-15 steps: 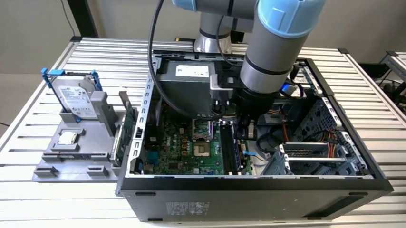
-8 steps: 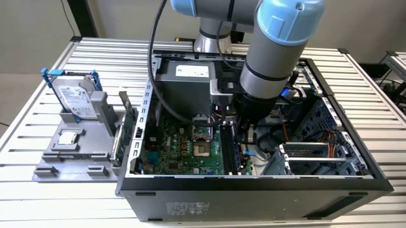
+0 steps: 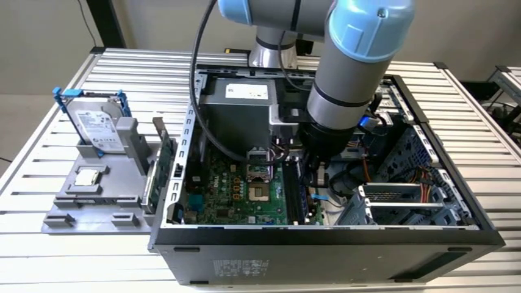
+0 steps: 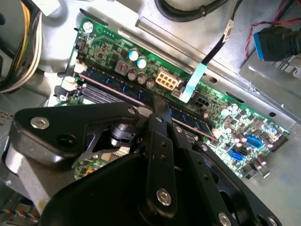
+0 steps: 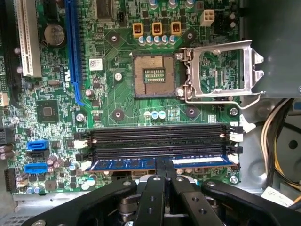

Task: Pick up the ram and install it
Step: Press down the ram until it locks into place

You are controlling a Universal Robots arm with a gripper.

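End effector [image 5: 164, 170] narrow, fingers pinched on ram [image 5: 127, 164] at mid-length of top edge. Ram sat in slot directly beneath, nearest of the black slots [image 5: 155, 141]. Judged light, stiff, thin; brittle if twisted. Best gripped centrally.

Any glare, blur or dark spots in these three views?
Exterior view: even light, the case interior shadowed under the arm. Second wrist view: the tool is a dark, soft mass up close, and the blue cable catches glare. First wrist view: motherboard sharp and evenly lit, the ram readable at the tool.
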